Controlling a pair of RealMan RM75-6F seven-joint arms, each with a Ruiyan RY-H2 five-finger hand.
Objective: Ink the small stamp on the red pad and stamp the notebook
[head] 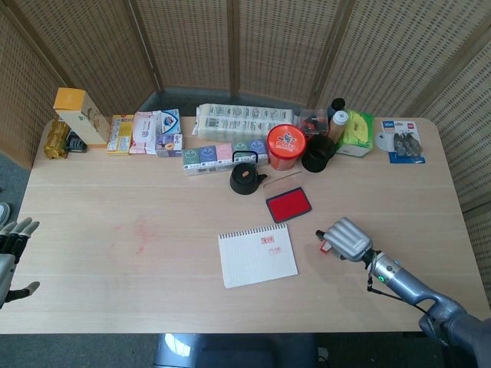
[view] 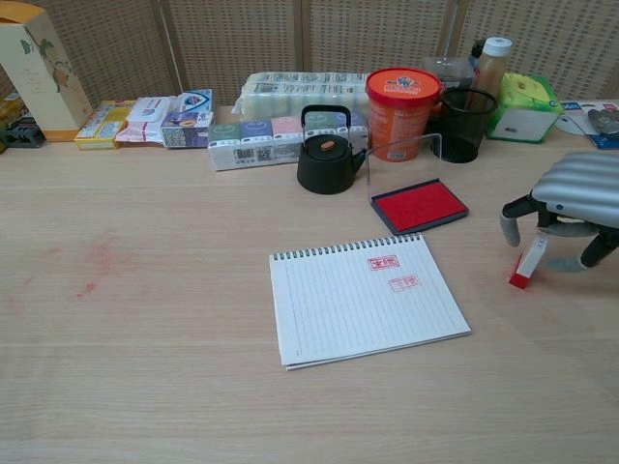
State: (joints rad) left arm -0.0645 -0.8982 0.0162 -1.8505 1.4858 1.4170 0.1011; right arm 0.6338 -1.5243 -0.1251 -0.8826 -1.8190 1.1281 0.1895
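The small stamp (head: 326, 246) (view: 523, 266), white with a red base, leans on the table to the right of the notebook. My right hand (head: 347, 239) (view: 571, 198) arches over it, fingers curved down on either side, and none plainly touches it. The spiral notebook (head: 257, 257) (view: 363, 300) lies open at the table's middle, with two red prints near its top right corner. Just behind it lies the red ink pad (head: 288, 204) (view: 421, 205), its clear lid raised. At the far left edge my left hand (head: 11, 245) holds nothing, its fingers spread.
A black teapot (view: 327, 155), an orange tub (view: 401, 100) and a black mesh cup (view: 466, 124) stand right behind the pad. Boxes and packets (head: 146, 132) line the back edge. A faint red smear (view: 97, 261) marks the table's left part.
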